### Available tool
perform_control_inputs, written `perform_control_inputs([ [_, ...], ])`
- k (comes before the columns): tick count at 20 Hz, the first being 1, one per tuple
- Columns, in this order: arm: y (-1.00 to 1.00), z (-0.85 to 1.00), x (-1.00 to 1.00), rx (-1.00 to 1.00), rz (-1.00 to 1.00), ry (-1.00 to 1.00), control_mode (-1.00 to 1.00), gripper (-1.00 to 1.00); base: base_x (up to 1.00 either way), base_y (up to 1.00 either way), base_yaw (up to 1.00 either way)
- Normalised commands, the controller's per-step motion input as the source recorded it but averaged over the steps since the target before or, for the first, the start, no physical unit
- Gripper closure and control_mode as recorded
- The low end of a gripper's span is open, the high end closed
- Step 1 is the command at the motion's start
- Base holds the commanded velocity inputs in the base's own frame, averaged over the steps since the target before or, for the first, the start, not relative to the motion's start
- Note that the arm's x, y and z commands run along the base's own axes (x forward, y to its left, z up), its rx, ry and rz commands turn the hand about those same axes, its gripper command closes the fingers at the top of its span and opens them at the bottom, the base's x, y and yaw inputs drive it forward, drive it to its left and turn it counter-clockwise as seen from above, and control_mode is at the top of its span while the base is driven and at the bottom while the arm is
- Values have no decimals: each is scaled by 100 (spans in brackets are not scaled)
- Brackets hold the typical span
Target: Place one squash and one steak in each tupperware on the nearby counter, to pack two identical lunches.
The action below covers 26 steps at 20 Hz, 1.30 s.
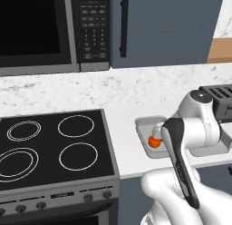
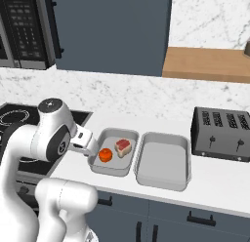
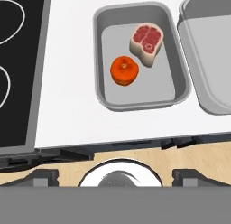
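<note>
The left tupperware [image 3: 98, 60] [image 2: 117, 164] holds one orange-red squash [image 3: 124, 70] [image 2: 105, 155] and, touching it, a thick steak [image 3: 146, 42] [image 2: 123, 146] with a cream fatty edge. The right tupperware [image 3: 212, 60] [image 2: 163, 159] stands beside it with nothing in it. Both rest on the white counter [image 3: 67, 83] [image 2: 215, 177]. My gripper [image 3: 116, 175] hovers above the counter's front edge, open wide and holding nothing; its fingertips [image 3: 43, 175] stand far apart. In the left base view my arm covers much of the left tupperware [image 1: 146, 123], and the squash [image 1: 154, 141] peeks out.
A black cooktop [image 1: 50, 147] [image 3: 18, 69] lies left of the containers. A dark toaster [image 2: 222, 133] [image 1: 219, 98] stands to their right. A microwave [image 1: 41, 29] and a blue cabinet [image 2: 112, 31] hang above, and a wooden shelf [image 2: 207, 64] sits at the right.
</note>
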Motion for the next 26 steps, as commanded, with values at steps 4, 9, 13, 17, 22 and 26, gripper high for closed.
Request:
perform_control_inputs([
  [4, 0, 0, 0, 0, 0, 0, -100, -100, 0, 0, 0],
  [9, 0, 0, 0, 0, 0, 0, -100, -100, 0, 0, 0],
  [13, 0, 0, -13, 0, 0, -1, 100, -100, -47, -6, -4],
  [17, 0, 0, 0, 0, 0, 0, 100, -100, -100, -31, -20],
  [22, 0, 0, 0, 0, 0, 0, 100, -100, -100, -66, -26],
  [26, 0, 0, 0, 0, 0, 0, 100, -100, -84, -100, -20],
])
